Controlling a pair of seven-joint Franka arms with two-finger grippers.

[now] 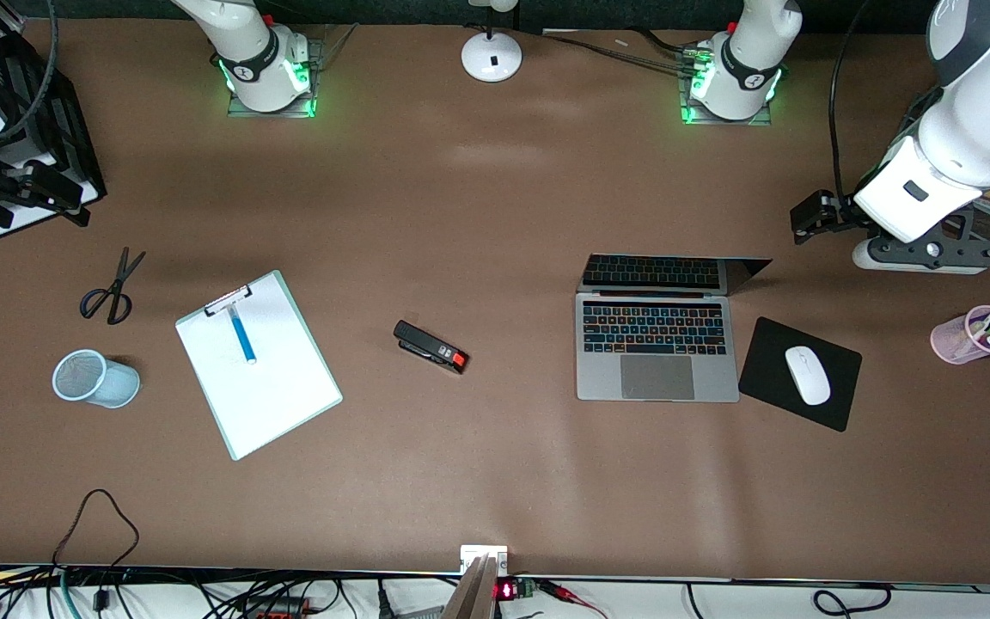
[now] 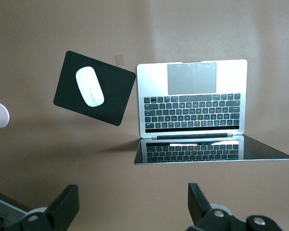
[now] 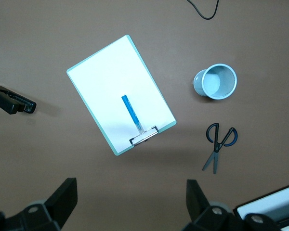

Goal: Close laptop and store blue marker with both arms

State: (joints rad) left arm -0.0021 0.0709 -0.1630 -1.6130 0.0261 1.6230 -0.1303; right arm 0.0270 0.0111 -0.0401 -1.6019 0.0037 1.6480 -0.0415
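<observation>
1 silver laptop (image 1: 656, 344) open, blue marker (image 1: 242, 335) on clipboard (image 1: 259, 365)

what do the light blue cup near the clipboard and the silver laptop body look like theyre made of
The light blue round cup looks like fine metal mesh, probably painted: a see-through grid texture shows on its wall and base. The slim silver-grey laptop body looks like matte brushed aluminium, with an even dull sheen and no visible seams; its open screen is glossy, mirroring the black keys.

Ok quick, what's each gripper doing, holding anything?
Left gripper: open, holding nothing, up over the table by the laptop.
Right gripper: open, holding nothing.
</observation>
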